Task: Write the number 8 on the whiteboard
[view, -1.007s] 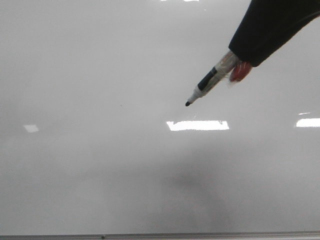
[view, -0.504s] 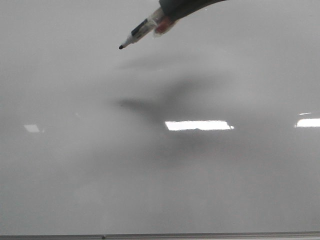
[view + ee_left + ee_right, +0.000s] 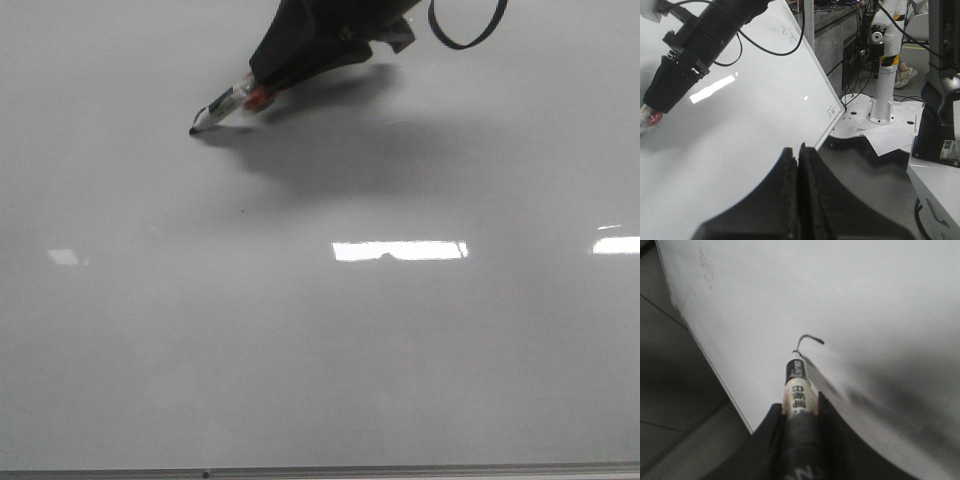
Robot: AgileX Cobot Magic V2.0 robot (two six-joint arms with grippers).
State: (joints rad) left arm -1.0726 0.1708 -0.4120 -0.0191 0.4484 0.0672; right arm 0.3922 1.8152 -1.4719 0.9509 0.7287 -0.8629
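Observation:
The whiteboard (image 3: 400,350) fills the front view, glossy with rectangular glares. My right gripper (image 3: 262,85) is shut on a marker (image 3: 225,105), whose black tip touches the board at the upper left. In the right wrist view the gripper (image 3: 799,407) holds the marker (image 3: 796,385), and a short hooked black line (image 3: 809,338) runs from its tip on the whiteboard (image 3: 880,300). No whole number 8 shows. My left gripper (image 3: 799,150) is shut and empty, low beside the whiteboard (image 3: 750,115); my right arm (image 3: 695,60) shows above it.
A thin grey edge strip (image 3: 320,470) runs along the board's near side. Beyond the board's corner stand a white robot pedestal (image 3: 882,95), a loose sheet of paper (image 3: 890,137) and cables. Dark floor (image 3: 675,390) lies past the board's edge.
My right gripper carried the marker from the right to the upper left and lowered it. The tip now touches the board and its shadow has closed up against it.

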